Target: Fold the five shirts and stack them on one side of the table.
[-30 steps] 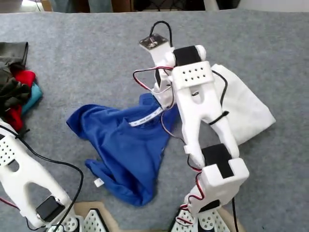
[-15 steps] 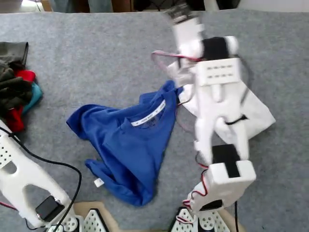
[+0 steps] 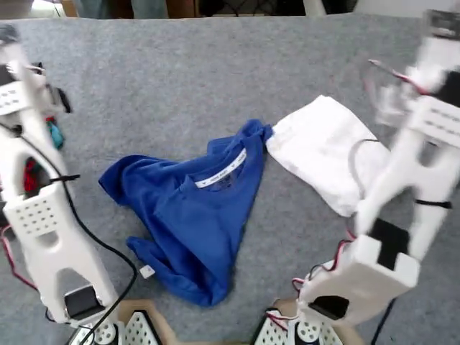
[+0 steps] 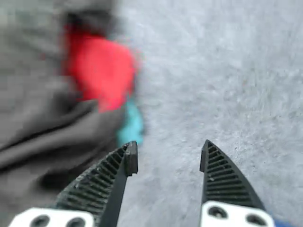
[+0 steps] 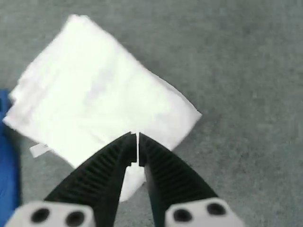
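Two arms rise from the 6 o'clock edge of the counter. The left arm extends toward 10 o'clock and the right arm toward 2 o'clock.

Nearest the bases, the blue shirt lies crumpled at the counter's centre, collar uppermost and not yet folded. At 2 o'clock from it, touching its upper corner, the white shirt lies folded into a flat packet. The right jaws are together, gripping nothing, above that packet's edge.

Farther out, at 9 to 10 o'clock, is a heap of unfolded garments: a grey garment, a red garment and a teal garment. The left jaws are apart and empty, over bare counter just beside the heap.

Handling, as judged:
- All items appear to be light, limp knit fabric. Expect sagging and bunching on any lift.
- Grip the blue shirt at a shoulder seam or hem corner (not mid-panel, where several layers gather). Spread it flat before folding.
- The white packet will probably open if lifted by one corner. Grip through all layers at a folded edge.
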